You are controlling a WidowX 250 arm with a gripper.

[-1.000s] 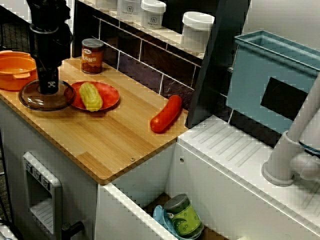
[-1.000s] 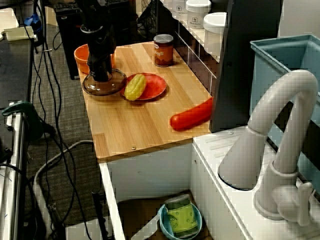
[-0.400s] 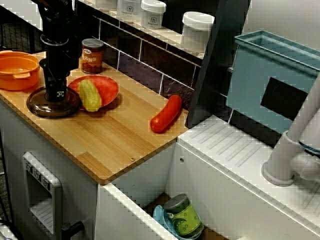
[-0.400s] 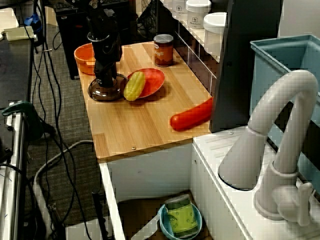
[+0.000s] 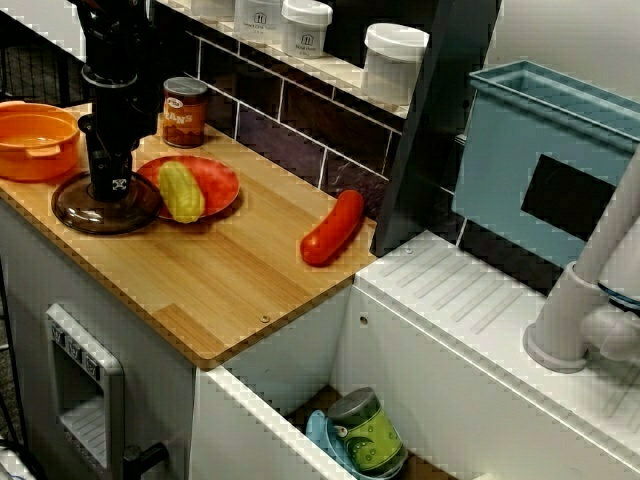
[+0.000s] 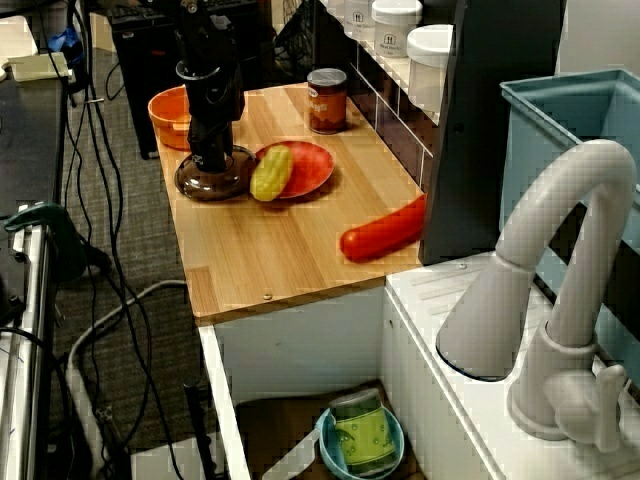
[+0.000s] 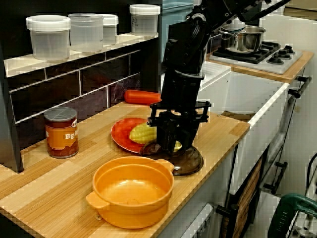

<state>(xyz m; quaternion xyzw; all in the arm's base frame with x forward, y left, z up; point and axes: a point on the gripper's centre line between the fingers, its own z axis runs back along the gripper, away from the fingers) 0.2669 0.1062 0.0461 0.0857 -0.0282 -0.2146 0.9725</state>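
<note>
My gripper (image 5: pixel 106 186) stands upright in the middle of a brown glass lid (image 5: pixel 70 208) and is shut on its knob, which the fingers hide. The lid rests on the wooden counter (image 5: pixel 220 280), its rim against a red plate (image 5: pixel 215 180) holding a yellow corn cob (image 5: pixel 180 190). In the view from over the faucet, the gripper (image 6: pixel 209 160) is left of the plate (image 6: pixel 310 165). In the view from the counter's end, the gripper (image 7: pixel 171 144) blocks part of the corn cob (image 7: pixel 142 133), and the lid (image 7: pixel 190 161) shows beneath it.
An orange pot (image 5: pixel 35 140) sits just behind the lid. A soup can (image 5: pixel 184 112) stands by the tiled wall. A long red vegetable (image 5: pixel 333 228) lies near the counter's right end. White jars (image 7: pixel 49 37) line the shelf. A blue rack (image 5: pixel 540 160) and faucet (image 6: pixel 540 270) stand beyond.
The gripper and lid slid toward the plate and the front edge. The plate tipped up against the lid half a second ago and now lies flat again.
</note>
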